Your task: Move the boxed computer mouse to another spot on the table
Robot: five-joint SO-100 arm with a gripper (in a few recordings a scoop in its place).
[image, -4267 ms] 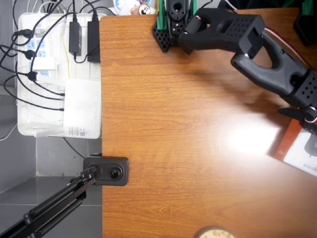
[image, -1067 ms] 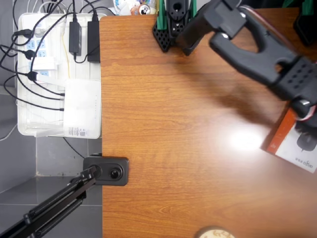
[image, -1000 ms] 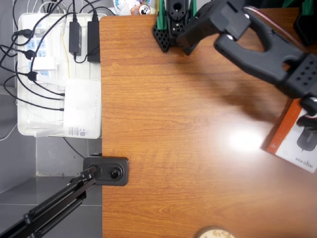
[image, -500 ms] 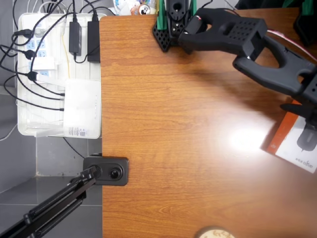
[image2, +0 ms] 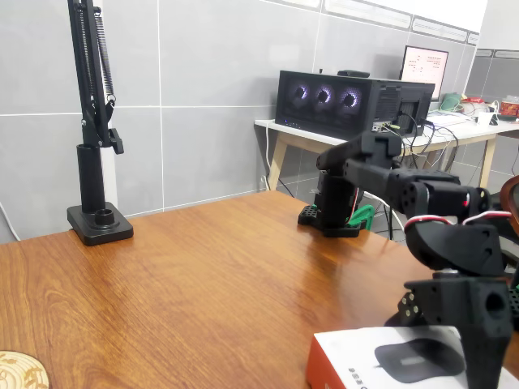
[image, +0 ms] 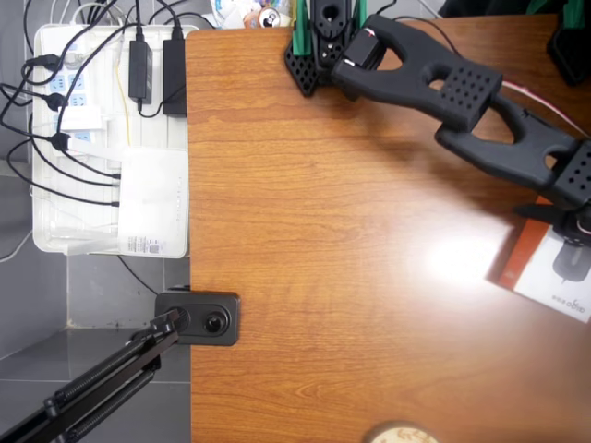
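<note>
On the shiny brown table (image: 351, 277), the boxed computer mouse (image: 552, 269) at 3 o'clock looks light and stiff, best pinched across its thin edges, and I cannot tell if the gripper (image2: 478, 356) over it is open or holding anything.

A black robot arm (image: 443, 83) reaches across a brown wooden table (image: 323, 277). Its gripper (image: 574, 221) sits over the boxed computer mouse (image: 549, 272), near the table's right edge.
</note>
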